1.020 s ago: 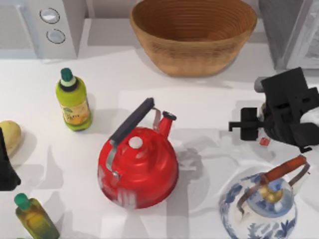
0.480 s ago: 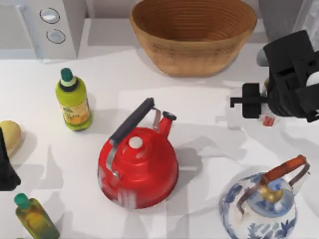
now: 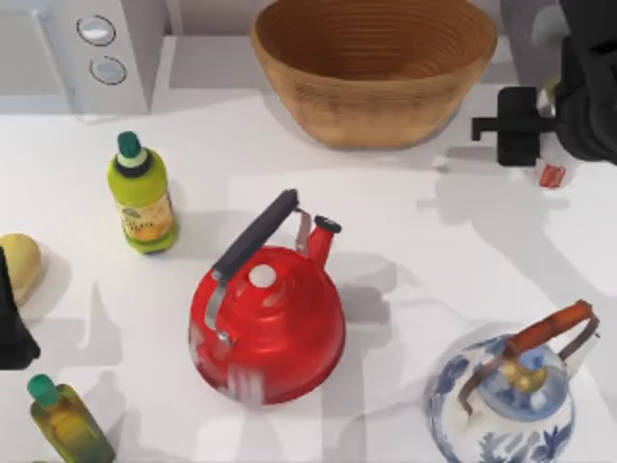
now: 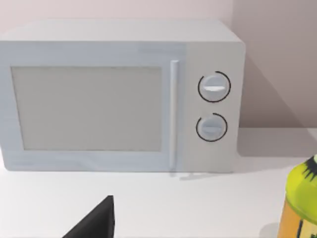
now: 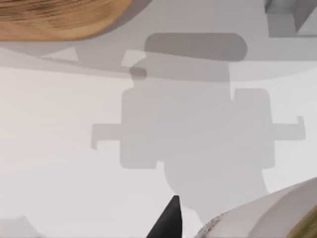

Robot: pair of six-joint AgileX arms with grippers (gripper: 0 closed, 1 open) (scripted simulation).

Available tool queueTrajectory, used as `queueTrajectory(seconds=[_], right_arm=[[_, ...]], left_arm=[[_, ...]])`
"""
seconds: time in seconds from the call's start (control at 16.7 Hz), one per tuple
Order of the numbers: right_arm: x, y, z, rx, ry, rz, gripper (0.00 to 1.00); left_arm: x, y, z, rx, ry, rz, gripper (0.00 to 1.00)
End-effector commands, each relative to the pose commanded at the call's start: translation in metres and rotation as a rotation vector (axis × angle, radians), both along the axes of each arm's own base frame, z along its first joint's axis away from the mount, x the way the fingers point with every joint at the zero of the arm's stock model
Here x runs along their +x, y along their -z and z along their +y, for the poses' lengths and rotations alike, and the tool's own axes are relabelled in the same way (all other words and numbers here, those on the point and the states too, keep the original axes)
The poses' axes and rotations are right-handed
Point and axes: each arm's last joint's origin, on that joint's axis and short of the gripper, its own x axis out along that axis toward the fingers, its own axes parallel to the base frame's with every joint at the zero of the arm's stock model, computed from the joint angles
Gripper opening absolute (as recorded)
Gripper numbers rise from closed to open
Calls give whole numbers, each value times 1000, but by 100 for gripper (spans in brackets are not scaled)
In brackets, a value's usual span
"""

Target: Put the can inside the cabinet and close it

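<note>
Right gripper (image 3: 557,145): hanging at the table's far right edge, carrying the can (image 3: 553,172). A white body with a red mark is peeking out just below the black wrist block in the top view; in the right wrist view a pale rounded side of the can (image 5: 267,213) is sitting right against a dark fingertip (image 5: 168,220). Fingers judged to be clamping the can, though the contact itself is hidden.

Cabinet (image 3: 535,39): grey unit at the far right corner, partly cut off. It is lying just beyond the gripper, toward the back of the table, so the coming move is a short carry away from the front edge and to the right. I cannot tell whether the door is standing open. The can's long axis cannot be read with certainty; it is probably hanging near upright.

Left gripper (image 3: 12,328): parking at the left edge, well apart from the cabinet; whether its fingers are apart or together cannot be told. The right arm is far the nearer.

Count on the table:
- can, one
- bottles, two (image 3: 142,193) and (image 3: 66,420)
- red kettle (image 3: 267,323), one
- blue-and-white teapot (image 3: 506,400), one
- basket (image 3: 374,68), one
- microwave (image 4: 119,94), one
- yellowish round item (image 3: 17,265), one
</note>
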Motion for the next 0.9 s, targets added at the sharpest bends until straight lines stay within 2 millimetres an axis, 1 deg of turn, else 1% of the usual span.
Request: queueTrajectory(seconds=[0.3, 0.48, 0.66, 0.78, 0.9], right_arm=[[-1, 3, -1, -3, 1, 4, 0], [-14, 6, -18, -13, 13, -4, 0], [-41, 6, -46, -10, 32, -58, 0], [-67, 4, -65, 5, 41, -136, 0], [-99, 5, -84, 24, 46, -245, 0]], left_arm=[[0, 0, 0, 0, 0, 0, 100], [0, 0, 0, 0, 0, 0, 100], [0, 0, 0, 0, 0, 0, 100], [0, 0, 0, 0, 0, 0, 100], [0, 0, 0, 0, 0, 0, 100]])
